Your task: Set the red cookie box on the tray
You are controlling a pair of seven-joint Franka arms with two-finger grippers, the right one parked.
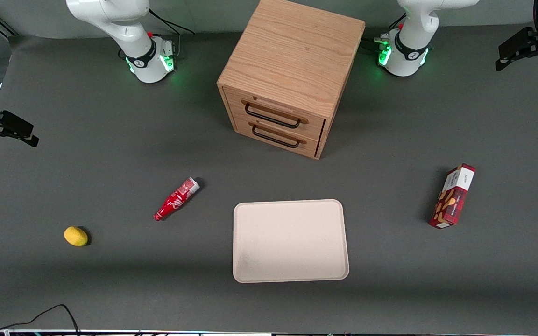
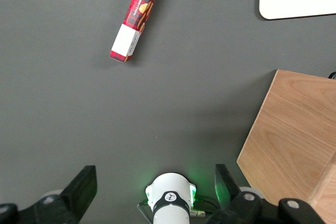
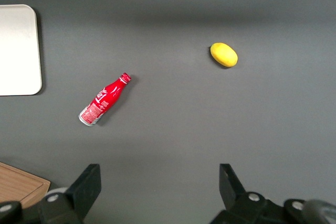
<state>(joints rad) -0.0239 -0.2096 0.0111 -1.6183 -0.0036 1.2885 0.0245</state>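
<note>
- Gripper (image 2: 156, 195) is hanging high over the desk (image 1: 110, 154) at the working arm's end, fingers spread wide and holding nothing.
- Red cookie box (image 1: 453, 195) is lying flat on the desk (white end panel pointing toward the arm bases), well apart from the tray (image 1: 290, 241), toward the working arm's end.
- Tray is sitting near the desk's front edge, in front of the wooden drawer cabinet (image 1: 287, 74).
- Red bottle (image 1: 176, 199) and a lemon (image 1: 75, 236) are lying toward the parked arm's end.
</note>
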